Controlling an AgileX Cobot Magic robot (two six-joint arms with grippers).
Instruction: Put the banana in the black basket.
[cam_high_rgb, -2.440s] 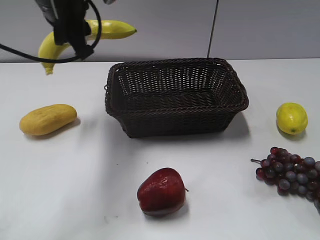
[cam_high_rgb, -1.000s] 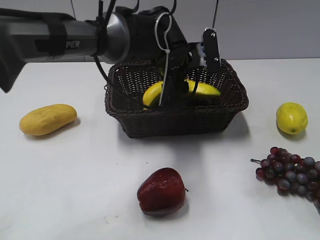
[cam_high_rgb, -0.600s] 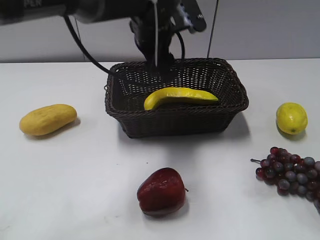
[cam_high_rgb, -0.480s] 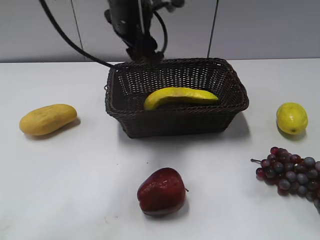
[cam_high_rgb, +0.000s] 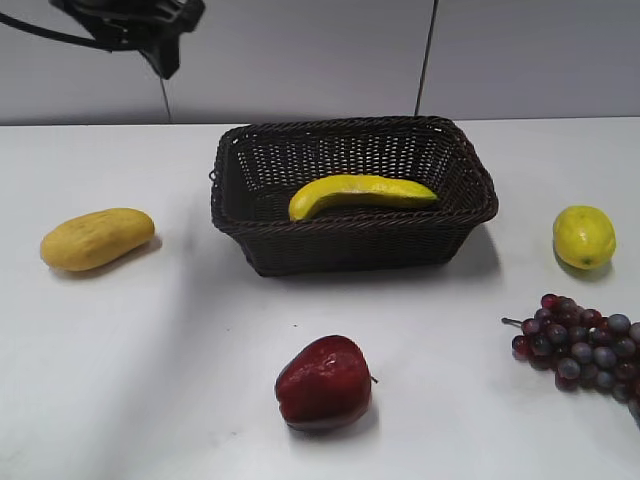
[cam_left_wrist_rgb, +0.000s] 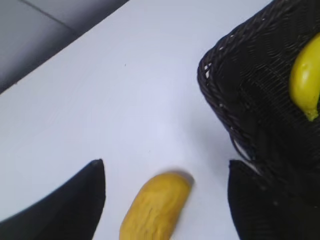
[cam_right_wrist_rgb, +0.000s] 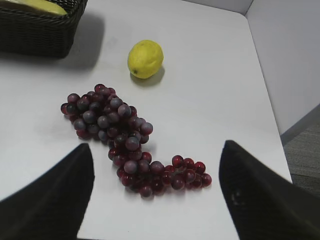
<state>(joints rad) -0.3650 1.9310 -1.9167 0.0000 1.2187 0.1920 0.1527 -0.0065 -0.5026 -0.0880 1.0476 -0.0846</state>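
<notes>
The banana (cam_high_rgb: 362, 192) lies inside the black basket (cam_high_rgb: 352, 240), free of any gripper. One end of the banana (cam_left_wrist_rgb: 306, 80) shows in the left wrist view inside the basket's corner (cam_left_wrist_rgb: 235, 90). My left gripper (cam_left_wrist_rgb: 166, 172) is open and empty, high above the table to the left of the basket; its arm (cam_high_rgb: 135, 22) shows at the top left of the exterior view. My right gripper (cam_right_wrist_rgb: 156, 160) is open and empty above the grapes. A corner of the basket (cam_right_wrist_rgb: 40, 35) shows at the top left of the right wrist view.
A stubby yellow-orange fruit (cam_high_rgb: 97, 238) lies left of the basket, also in the left wrist view (cam_left_wrist_rgb: 155, 207). A red apple (cam_high_rgb: 323, 383) sits in front. A lemon (cam_high_rgb: 583, 236) and a bunch of grapes (cam_high_rgb: 582, 345) lie right; both show in the right wrist view (cam_right_wrist_rgb: 145, 59) (cam_right_wrist_rgb: 120, 132).
My left gripper carried the banana over the basket, let go of it there, then rose and swung away to the upper left. The banana now rests in the basket.
</notes>
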